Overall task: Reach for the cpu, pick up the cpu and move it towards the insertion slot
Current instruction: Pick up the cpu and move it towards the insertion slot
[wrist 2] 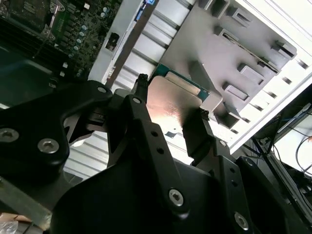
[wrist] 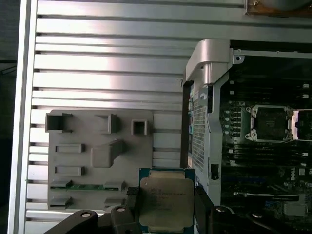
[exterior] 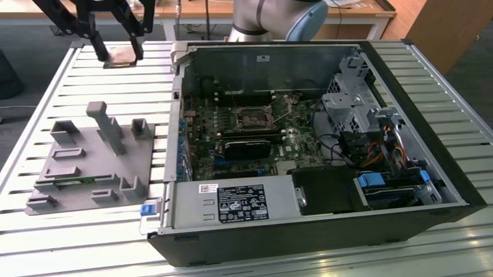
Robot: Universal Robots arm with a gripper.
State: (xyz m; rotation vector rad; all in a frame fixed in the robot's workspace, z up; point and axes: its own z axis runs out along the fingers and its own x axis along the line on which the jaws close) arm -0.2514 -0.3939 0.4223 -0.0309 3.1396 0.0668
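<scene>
Fingers [wrist: 202, 214] of the tool [wrist: 165, 209] pinch the cpu [wrist: 165, 202] by its edges, we see in both wrist views, holding it in the air above the slatted worktop [exterior: 115, 86]. Beyond it we make out the grey fixture [exterior: 92, 167], and further off the slot [exterior: 254, 119] on the green board inside the open case [exterior: 324, 231].

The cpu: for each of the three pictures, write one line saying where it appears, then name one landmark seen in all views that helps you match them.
Exterior view: the cpu is held between the gripper fingers, above the slatted table, beyond the grey fixture.
Second wrist view: the cpu sits between the fingertips, in front of the fixture.
First wrist view: the cpu is clamped beside the fixture.
Shared landmark: the grey fixture.
</scene>
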